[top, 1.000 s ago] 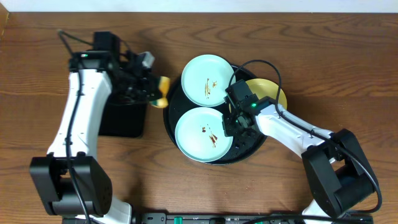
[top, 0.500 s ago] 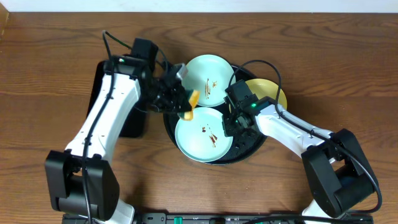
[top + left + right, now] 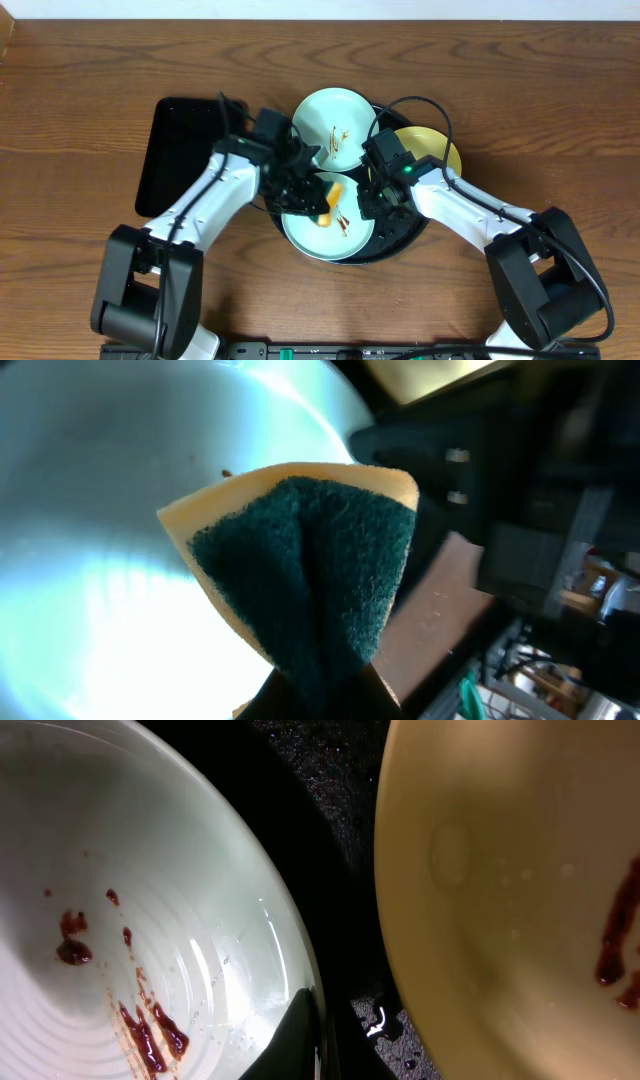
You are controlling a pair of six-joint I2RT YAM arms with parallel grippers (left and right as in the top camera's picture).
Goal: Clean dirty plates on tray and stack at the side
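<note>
Three plates lie on the round black tray: a far mint plate, a near mint plate with brown smears, and a yellow plate. My left gripper is shut on a yellow and green sponge, just above the near plate. In the left wrist view the sponge hangs over that plate. My right gripper is shut on the near plate's right rim. The right wrist view shows its gripper clamping the smeared plate next to the yellow plate.
A rectangular black tray lies on the wooden table to the left of the round tray. A black cable loops above the yellow plate. The yellow plate carries a dark red smear at its right side.
My left arm has swung right from the rectangular tray, carrying the sponge to a spot over the near mint plate. The right arm and the plates have stayed put.
</note>
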